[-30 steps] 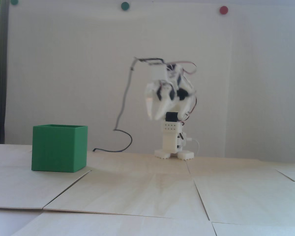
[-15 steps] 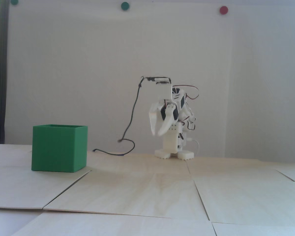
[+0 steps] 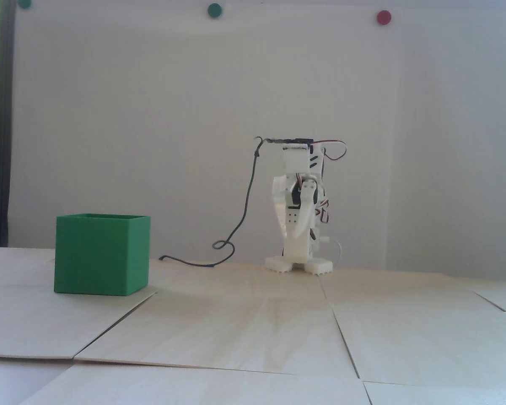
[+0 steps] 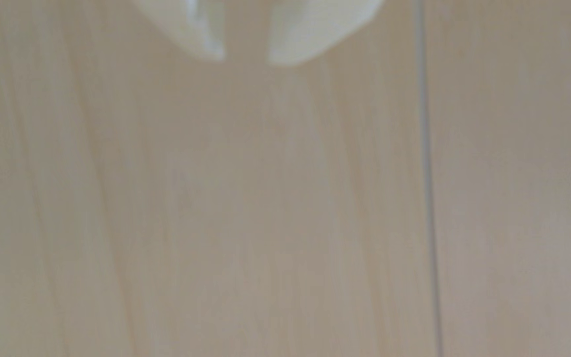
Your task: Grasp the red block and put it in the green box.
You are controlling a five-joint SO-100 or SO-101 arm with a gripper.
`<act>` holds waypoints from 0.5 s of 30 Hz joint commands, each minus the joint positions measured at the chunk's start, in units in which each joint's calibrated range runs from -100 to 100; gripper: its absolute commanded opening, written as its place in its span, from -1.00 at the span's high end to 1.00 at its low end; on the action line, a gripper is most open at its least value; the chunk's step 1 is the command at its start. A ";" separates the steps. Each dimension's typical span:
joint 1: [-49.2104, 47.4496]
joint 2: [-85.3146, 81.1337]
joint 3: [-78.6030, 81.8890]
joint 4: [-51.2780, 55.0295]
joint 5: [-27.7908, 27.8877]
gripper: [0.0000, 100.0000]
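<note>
Fingers of the gripper point(image 4: 246, 61) hung slightly parted and empty over bare desk point(image 3: 253, 337), folded near the arm's base; the red block showed nowhere, perhaps already inside the green box point(image 3: 102, 255) toward the desk's left edge, so the next move called for finding it.

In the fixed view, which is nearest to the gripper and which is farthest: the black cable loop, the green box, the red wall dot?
From the gripper:
1. Black cable loop, just left, on the table.
2. Green box, farther left.
3. Red wall dot, top right, on the wall behind.
</note>
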 commanded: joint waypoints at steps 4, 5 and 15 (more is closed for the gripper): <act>2.18 -0.82 21.07 -26.66 -0.23 0.95; 3.39 -0.82 22.85 -28.35 -0.18 0.95; 4.51 -0.82 22.76 -14.52 0.29 0.95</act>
